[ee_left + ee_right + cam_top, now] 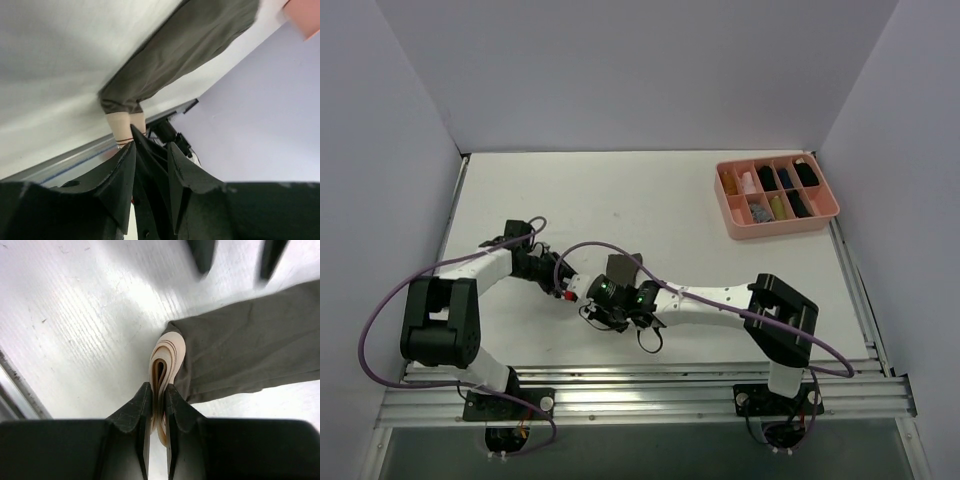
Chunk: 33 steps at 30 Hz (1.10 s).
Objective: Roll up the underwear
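Observation:
The underwear (620, 268) is a dark olive cloth lying flat on the table just in front of both arms. In the right wrist view its cloth (250, 350) spreads to the right, and the tan waistband (167, 355) is folded into layers at its left edge. My right gripper (157, 387) is shut on that folded waistband. My left gripper (151, 145) stands open, just short of the waistband end (122, 127) and holding nothing. Its fingertips (202, 257) show apart at the top of the right wrist view. Both grippers meet at the cloth's near-left corner (582, 292).
A pink compartment tray (778, 230) with several small rolled bundles sits at the back right. White walls enclose the table on three sides. A metal rail (650, 385) runs along the near edge. Purple cables loop from both arms.

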Each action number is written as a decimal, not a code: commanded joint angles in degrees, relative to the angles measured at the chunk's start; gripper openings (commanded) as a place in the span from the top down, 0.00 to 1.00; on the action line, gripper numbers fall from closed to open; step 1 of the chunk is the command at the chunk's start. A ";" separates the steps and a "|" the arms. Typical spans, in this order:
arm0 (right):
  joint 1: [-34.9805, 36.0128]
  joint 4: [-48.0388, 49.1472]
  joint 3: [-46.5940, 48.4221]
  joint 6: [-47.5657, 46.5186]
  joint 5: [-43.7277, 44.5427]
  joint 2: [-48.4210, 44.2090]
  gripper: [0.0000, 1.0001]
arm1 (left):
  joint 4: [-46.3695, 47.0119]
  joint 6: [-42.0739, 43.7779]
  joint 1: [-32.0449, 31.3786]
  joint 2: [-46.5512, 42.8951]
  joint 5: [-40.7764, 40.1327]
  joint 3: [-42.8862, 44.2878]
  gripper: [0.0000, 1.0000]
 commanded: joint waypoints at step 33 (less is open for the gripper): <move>-27.21 -6.93 17.12 12.75 -44.38 22.86 1.00 | 20.29 2.52 -0.51 -1.49 -5.99 -7.52 0.49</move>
